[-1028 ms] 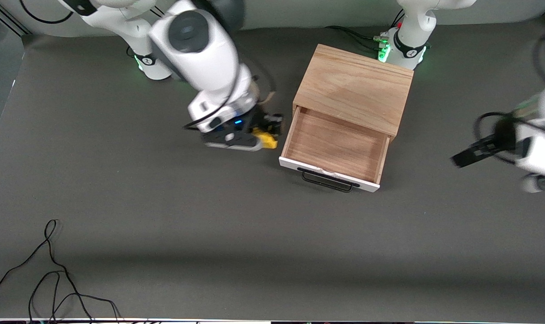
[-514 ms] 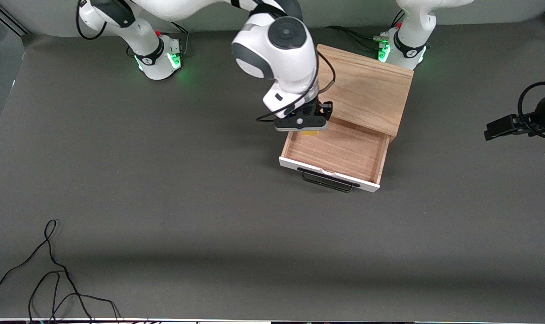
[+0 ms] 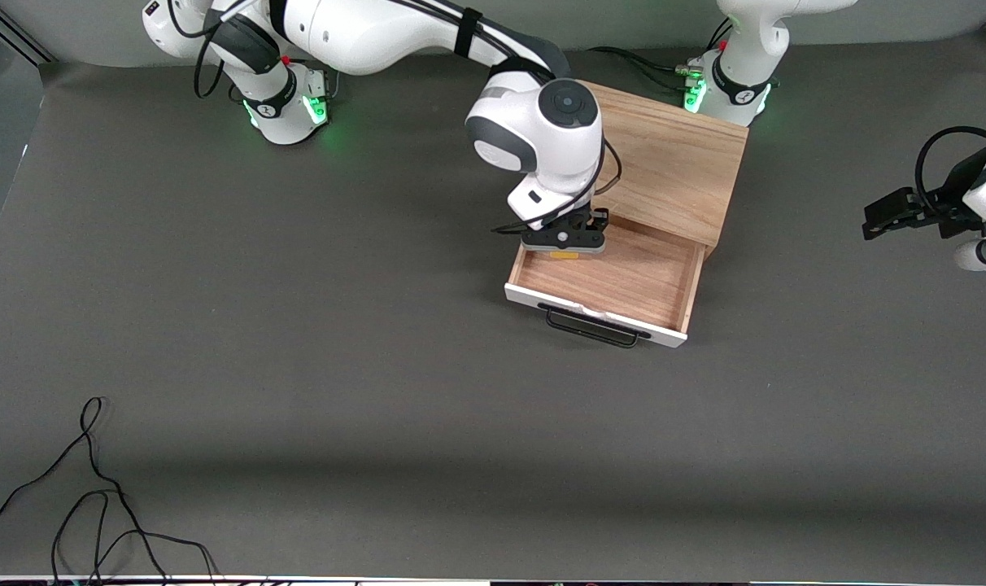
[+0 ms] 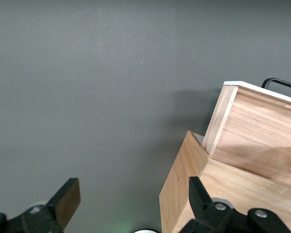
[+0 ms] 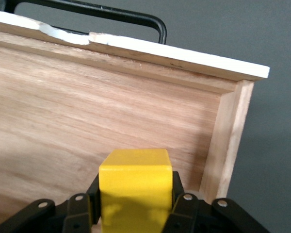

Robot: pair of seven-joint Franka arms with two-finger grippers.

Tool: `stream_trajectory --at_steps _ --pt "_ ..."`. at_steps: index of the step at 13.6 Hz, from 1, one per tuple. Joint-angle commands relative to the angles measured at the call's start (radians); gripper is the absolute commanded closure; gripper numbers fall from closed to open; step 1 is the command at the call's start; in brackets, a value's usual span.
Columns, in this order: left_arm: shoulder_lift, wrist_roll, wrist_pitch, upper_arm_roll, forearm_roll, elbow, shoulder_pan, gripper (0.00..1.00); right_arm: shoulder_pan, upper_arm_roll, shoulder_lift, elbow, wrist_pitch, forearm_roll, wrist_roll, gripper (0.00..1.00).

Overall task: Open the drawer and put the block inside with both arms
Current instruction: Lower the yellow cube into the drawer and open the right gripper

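Observation:
The drawer (image 3: 623, 281) is pulled out of the light-wood cabinet (image 3: 664, 163); its white front panel and black bar handle (image 3: 592, 325) face the front camera. My right gripper (image 3: 564, 248) is shut on the yellow block (image 3: 564, 255) and holds it over the drawer's inner part, close to the cabinet. In the right wrist view the block (image 5: 135, 191) sits between the fingers, with the drawer floor (image 5: 77, 126) below. My left gripper (image 3: 883, 213) is open and empty, up off the table at the left arm's end; in the left wrist view its fingers (image 4: 68, 199) stand wide apart.
A loose black cable (image 3: 94, 496) lies on the dark grey table near the front camera at the right arm's end. The green-lit arm bases (image 3: 285, 102) stand along the table's top edge; the left arm's base (image 3: 725, 85) is close to the cabinet.
My right gripper carried the block from beside the drawer to over its inside and lowered it. My left gripper drew away from the cabinet, then shifted a little.

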Motion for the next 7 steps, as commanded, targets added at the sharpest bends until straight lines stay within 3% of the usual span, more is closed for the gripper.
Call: stream_trajectory --at_steps 1,7 --pt "-0.031 0.02 0.042 0.001 0.013 -0.052 -0.002 0.0 0.01 -0.004 0.015 0.034 -0.005 -0.027 0.028 0.72" --pt "-0.046 0.02 0.111 0.001 0.013 -0.116 -0.001 0.0 0.01 -0.004 0.057 0.033 0.024 -0.038 0.057 0.67"
